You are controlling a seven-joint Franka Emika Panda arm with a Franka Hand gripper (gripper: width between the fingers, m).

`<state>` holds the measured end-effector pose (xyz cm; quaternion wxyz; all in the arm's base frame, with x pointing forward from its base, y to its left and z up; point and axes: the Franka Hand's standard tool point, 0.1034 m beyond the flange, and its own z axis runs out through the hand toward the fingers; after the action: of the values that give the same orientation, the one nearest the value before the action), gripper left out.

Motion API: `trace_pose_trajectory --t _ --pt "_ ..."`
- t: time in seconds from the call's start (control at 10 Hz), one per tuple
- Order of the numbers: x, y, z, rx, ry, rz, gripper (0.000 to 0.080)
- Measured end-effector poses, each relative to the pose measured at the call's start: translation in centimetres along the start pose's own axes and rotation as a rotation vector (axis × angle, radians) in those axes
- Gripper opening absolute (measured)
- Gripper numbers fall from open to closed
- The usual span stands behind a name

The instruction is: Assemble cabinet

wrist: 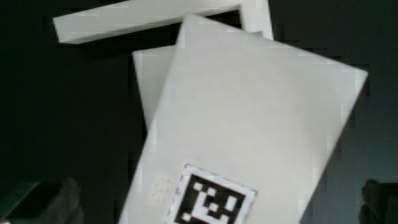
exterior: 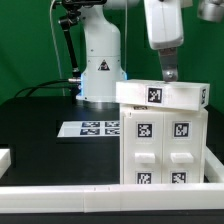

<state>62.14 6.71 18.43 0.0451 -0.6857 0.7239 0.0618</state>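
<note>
Black matte table (exterior: pixel 40 150) bears the boxy white cabinet (exterior: pixel 165 140); hand (exterior: pixel 170 72) open.

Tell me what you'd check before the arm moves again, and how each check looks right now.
1. Cabinet standing upright on the table: ok.
2. Top panel lying flat across the cabinet: ok in the exterior view; flush fit cannot tell.
3. Gripper open or shut: open.
4. Gripper touching the top panel: cannot tell; it sits right above it.
5. Marker board lying apart from the cabinet: ok.
</note>
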Motion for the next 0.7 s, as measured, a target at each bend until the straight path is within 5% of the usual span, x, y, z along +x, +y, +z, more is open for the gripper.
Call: trace_pose_trajectory --t 0.7 --pt "-0.40 -0.54 -0.36 0.011 0.001 -0.569 0.0796"
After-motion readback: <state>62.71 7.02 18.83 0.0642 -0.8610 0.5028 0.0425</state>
